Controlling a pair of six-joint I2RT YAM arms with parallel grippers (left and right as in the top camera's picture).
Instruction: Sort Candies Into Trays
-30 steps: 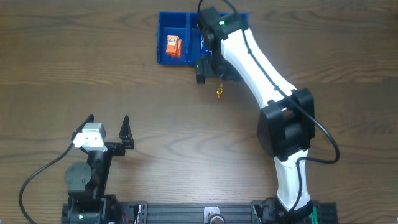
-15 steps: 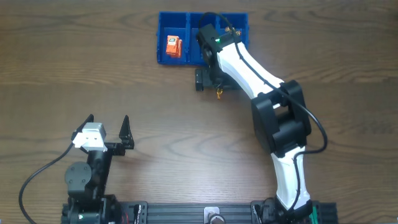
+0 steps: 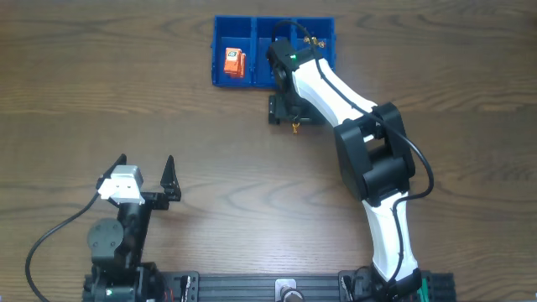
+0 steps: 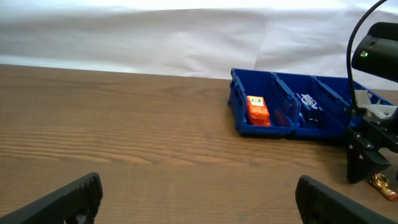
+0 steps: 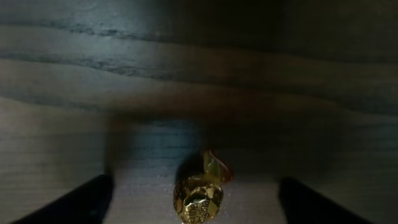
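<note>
right arm has folded in since a second ago, elbow drawn closer to the tray, wrist dropped lower over the table's far side. right gripper [image 3: 290,117] shifted a little right and toward the base and now sits low, just in front of the blue tray [image 3: 216,52]. gold candy [image 3: 295,127] same spot as before, left arm unchanged.

gold candy lies on the bare wooden table [image 3: 453,109], just off the tray's near wall, below the middle compartment in the top view. in the right wrist view the candy [image 5: 200,190] sits between the two fingers, roughly centred, with clear table on each side of it. fingers spread wide, not touching the wrapper. left wrist view shows the right gripper down near the table surface with the candy [image 4: 380,185] just beside its tip.

tray has three compartments side by side. orange candy [image 3: 233,61] lies in the left one. the middle one holds something dark with light print [image 4: 308,99], too small to tell what. right arm covers part of the middle and right compartments from above.

left gripper [image 3: 147,164] is near its own base at the table's near left, well apart from tray and candy, fingers wide apart, holding nothing.
</note>
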